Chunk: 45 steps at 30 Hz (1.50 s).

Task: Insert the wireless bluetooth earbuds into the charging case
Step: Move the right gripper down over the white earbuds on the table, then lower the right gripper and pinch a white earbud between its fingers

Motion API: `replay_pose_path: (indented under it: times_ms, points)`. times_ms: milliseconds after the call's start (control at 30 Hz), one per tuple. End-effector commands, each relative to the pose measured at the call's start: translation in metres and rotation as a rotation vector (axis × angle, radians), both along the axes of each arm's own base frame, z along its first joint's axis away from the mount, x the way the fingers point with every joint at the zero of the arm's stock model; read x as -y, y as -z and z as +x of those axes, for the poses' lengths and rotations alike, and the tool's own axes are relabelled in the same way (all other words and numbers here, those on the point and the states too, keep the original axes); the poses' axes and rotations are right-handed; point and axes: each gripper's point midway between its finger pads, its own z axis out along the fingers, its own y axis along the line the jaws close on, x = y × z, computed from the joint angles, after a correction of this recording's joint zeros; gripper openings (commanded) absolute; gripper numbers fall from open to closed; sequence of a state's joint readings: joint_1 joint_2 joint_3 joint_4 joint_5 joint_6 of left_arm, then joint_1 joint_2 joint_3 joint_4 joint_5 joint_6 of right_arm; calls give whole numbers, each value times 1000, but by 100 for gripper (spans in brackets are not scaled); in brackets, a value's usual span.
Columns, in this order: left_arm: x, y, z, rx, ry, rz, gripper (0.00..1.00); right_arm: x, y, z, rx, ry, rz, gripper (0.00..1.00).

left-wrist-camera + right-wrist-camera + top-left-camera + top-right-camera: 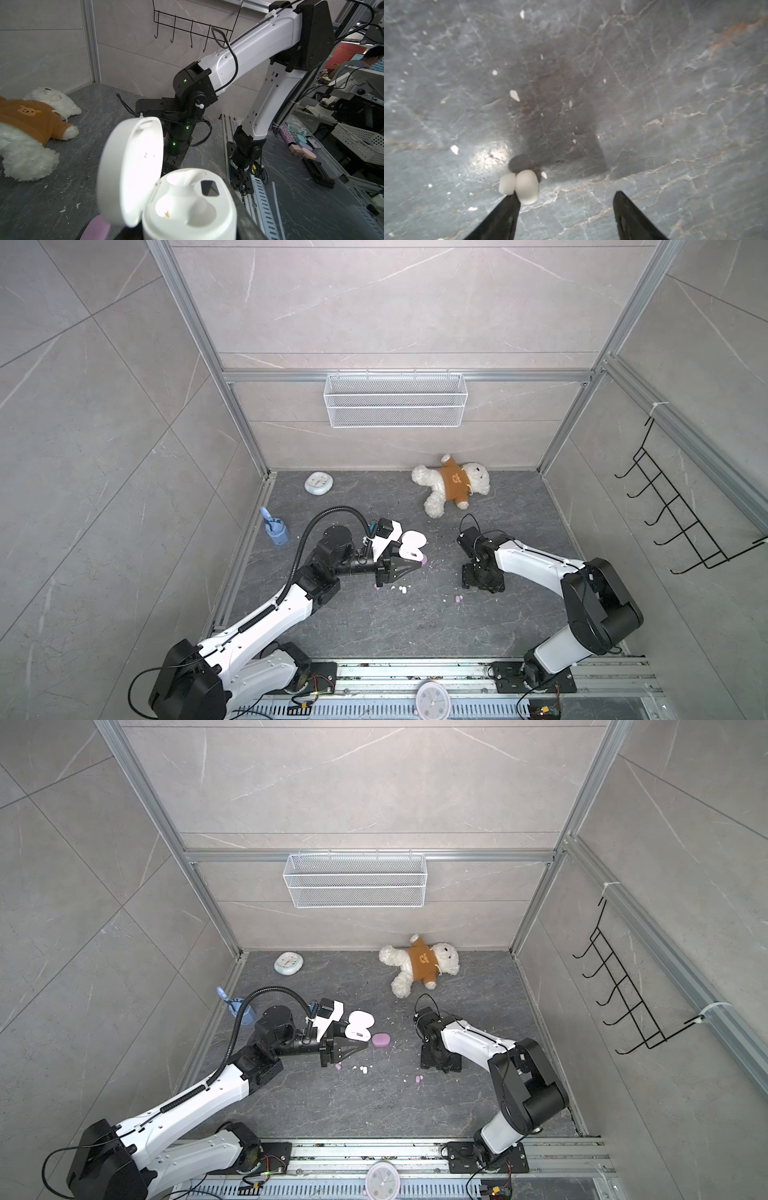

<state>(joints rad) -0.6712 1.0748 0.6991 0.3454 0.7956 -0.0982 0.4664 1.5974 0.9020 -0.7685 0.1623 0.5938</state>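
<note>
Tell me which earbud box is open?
The glossy white plastic charging case in the left pincer: its lid stands up, showing both hollows. The pink oval plastic case lies shut on the table.

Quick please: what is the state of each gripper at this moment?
Left gripper: shut on the white charging case.
Right gripper: open; a white earbud sits at one fingertip, not gripped.
</note>
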Motion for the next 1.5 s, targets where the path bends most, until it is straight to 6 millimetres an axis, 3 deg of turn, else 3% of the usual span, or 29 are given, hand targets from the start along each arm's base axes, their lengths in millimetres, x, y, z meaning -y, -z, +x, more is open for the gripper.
replay_pose_path:
  times_ms: [0, 333, 533, 733, 1000, 1200, 1333, 1467]
  points:
    - [0, -30, -2, 64, 24, -63, 31, 13, -1, -3, -26, 1, -63, 73]
    - [-2, -31, -4, 65, 22, -64, 31, 28, -6, -10, -34, 32, -76, 71]
    - [-2, -33, -5, 70, 21, -67, 30, 32, 3, -15, -50, 71, -57, 72]
    - [-3, -32, -6, 66, 22, -64, 30, 37, 2, -4, -24, 99, -55, 73]
    - [-3, -33, -6, 68, 20, -65, 30, 30, 2, 17, -9, 82, -44, 72]
    - [-5, -33, -8, 65, 18, -62, 30, 39, -21, 18, 32, 120, -42, 73]
    - [-5, -32, -8, 64, 17, -59, 30, 21, -39, 25, 84, 150, 80, 70]
    - [-5, -31, -8, 64, 18, -59, 30, -2, -44, 31, 104, 218, 224, 62]
